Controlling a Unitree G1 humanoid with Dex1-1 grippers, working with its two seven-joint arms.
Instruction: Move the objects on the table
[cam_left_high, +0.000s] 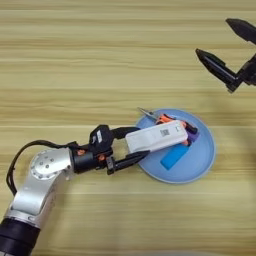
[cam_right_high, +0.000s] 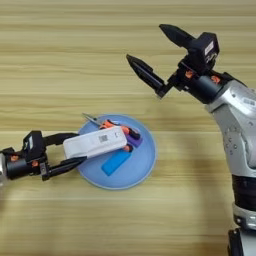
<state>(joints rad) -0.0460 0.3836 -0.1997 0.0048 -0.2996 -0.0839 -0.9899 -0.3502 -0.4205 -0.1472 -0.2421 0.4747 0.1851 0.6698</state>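
A long white bar (cam_left_high: 159, 136) with a small label is held over a round blue plate (cam_left_high: 202, 161), above the orange-and-black pliers (cam_left_high: 172, 122). The pliers' thin tips stick out over the plate's far left rim. Beside the bar, a small bright-blue block (cam_left_high: 174, 156) lies flat in the plate. My left gripper (cam_left_high: 134, 145) reaches in from the left, its two fingers clamping the bar's left end. High over the bare table (cam_left_high: 75, 65), far right of the plate, my right gripper (cam_right_high: 145, 42) hangs open and holds nothing.
A small purple piece (cam_right_high: 136, 141) shows at the pliers' right end under the bar. My right forearm (cam_right_high: 235, 115) runs down the right side of the right eye view. Bare wood surrounds the plate.
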